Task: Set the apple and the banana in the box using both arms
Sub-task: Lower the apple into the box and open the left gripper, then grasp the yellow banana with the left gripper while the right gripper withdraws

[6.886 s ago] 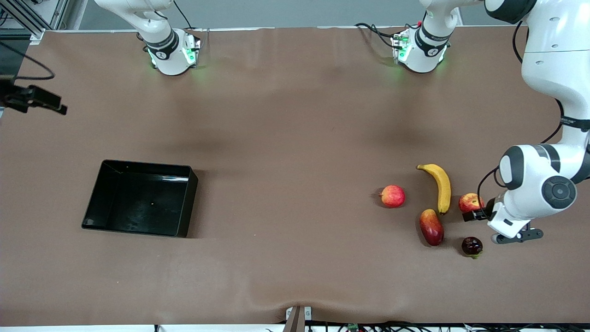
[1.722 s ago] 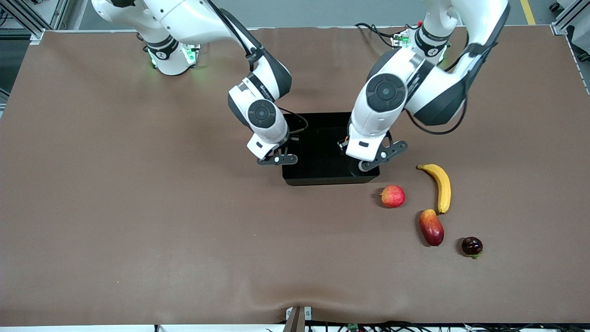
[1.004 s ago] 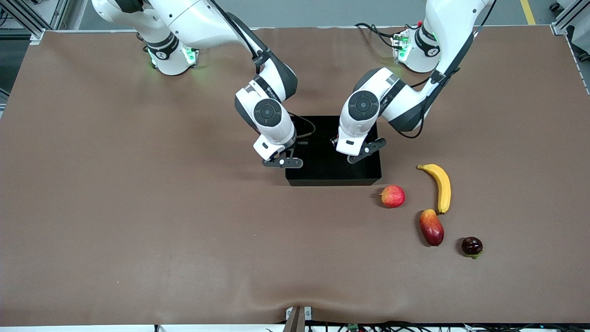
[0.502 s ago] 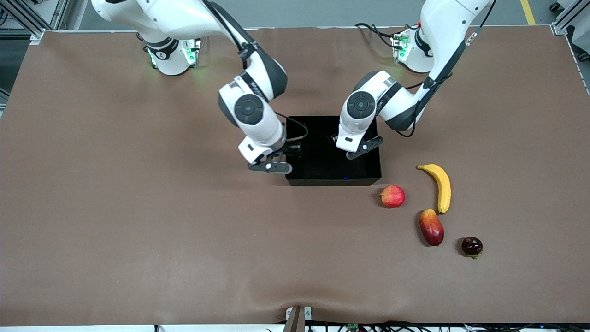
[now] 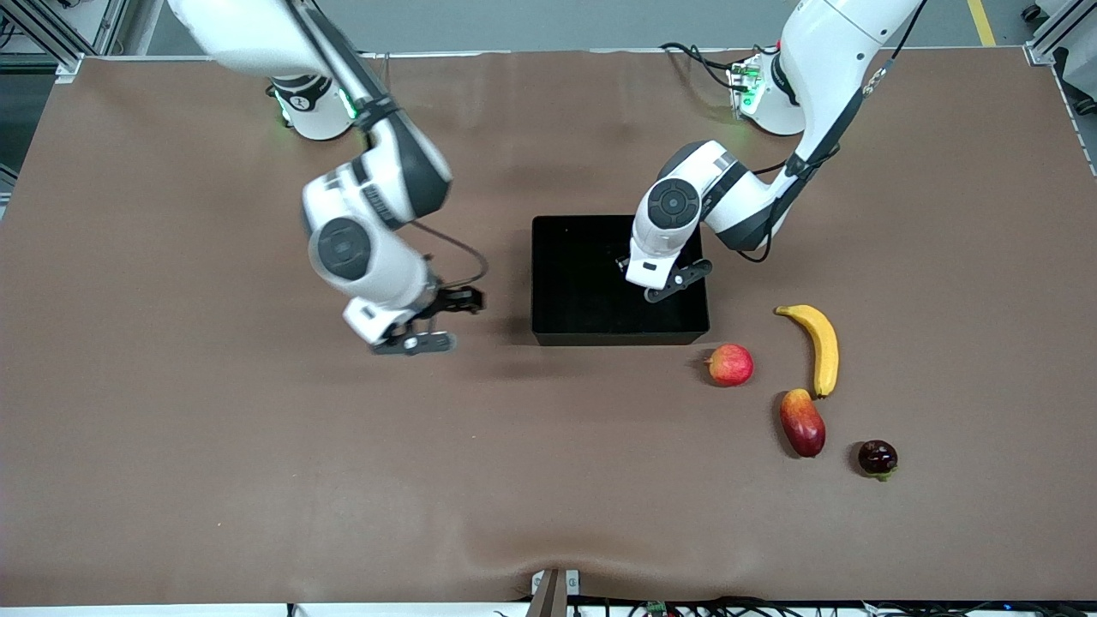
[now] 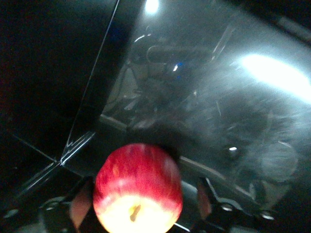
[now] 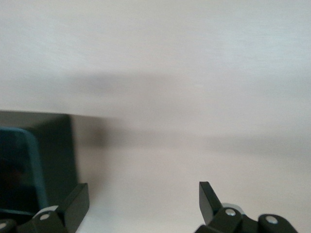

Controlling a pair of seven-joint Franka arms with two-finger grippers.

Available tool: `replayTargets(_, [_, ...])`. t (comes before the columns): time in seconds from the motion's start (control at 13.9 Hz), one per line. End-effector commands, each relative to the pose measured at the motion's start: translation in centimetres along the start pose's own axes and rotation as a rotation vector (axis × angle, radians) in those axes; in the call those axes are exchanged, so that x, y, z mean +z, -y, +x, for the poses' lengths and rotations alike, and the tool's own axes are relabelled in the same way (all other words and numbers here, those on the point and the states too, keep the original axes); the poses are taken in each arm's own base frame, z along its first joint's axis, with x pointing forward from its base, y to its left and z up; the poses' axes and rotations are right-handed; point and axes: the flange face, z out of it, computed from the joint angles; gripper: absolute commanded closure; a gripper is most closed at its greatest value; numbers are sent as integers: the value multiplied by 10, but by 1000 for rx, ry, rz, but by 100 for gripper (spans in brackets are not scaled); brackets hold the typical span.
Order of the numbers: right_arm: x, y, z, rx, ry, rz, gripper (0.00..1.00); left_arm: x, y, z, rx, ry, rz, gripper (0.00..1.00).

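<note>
Fruit lying nearest the front camera on the brown table (image 5: 257, 480) is a small dark purple-red one (image 5: 878, 457), toward the left arm's end. Slightly farther from the camera lies an oblong red-orange fruit (image 5: 802, 422), its far end just beside the near tip of the banana (image 5: 818, 347). The banana rests on the table, outside the box, curving away from the camera. A pink-red round fruit (image 5: 730, 364) sits beside it, toward the middle of the table and just off the near corner of the box (image 5: 557, 330).

The box, a glossy black tray, stands at mid-table. The left arm reaches down into it, and the wrist hides the contents in the front view. In the left wrist view, the left end effector (image 6: 142, 204) is low over the shiny black floor, near an inner wall. The apple (image 6: 138, 187) lies between its fingers (image 6: 80, 209), yellow stem patch toward the camera. The fingers are parted, with a gap showing on one side of the apple, so the fruit appears released inside the box.

The right end effector (image 5: 463, 300) hangs over bare table beside the box, toward the right arm's end. Its fingers are spread wide and grasp nothing.
</note>
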Motion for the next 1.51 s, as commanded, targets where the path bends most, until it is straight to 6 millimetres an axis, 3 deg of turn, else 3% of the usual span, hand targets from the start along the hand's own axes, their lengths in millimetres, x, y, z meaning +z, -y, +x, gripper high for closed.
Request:
replayTargets(0.0, [-43,-84,-27,-89,49,6,0,-71,-7,25,-53,-80,-22,0])
replayTargets(0.14, [-63,-142,-44,-83,51,20,0,-128,-10,51,-60,-95,-3,0])
replayTargets(0.22, [-71,-158,-58,-58,42,23,0,-150,1,80,-60,-97,-6,0])
replayTargets(0.29, [-82,-175,-69,-31,29,26,0,-160,16,104,-27,-95,-2,0])
replayTargets(0.43, [-99,-201,-81,-8,29,34,0,-164,66,164,35,-84,2,0])
replayTargets(0.57, [-123,-228,-90,33,-3,43,0,-148,112,210,87,-53,14,0])
replayTargets(0.72, [-146,-241,-104,58,-17,48,0,-115,143,242,128,-45,68,0])
replayTargets(0.86, [-167,-262,-114,99,-39,51,0,-75,153,256,153,-43,74,0])
replayTargets(1.0, [-191,-279,-117,124,-42,38,0,-48,163,265,170,-69,62,0])
replayTargets(1.22, [-240,-276,-124,107,-29,-30,0,-27,181,281,183,-80,97,0])
replayTargets(1.43, [-293,-259,-135,68,-32,-49,0,-10,194,291,185,-77,107,0])
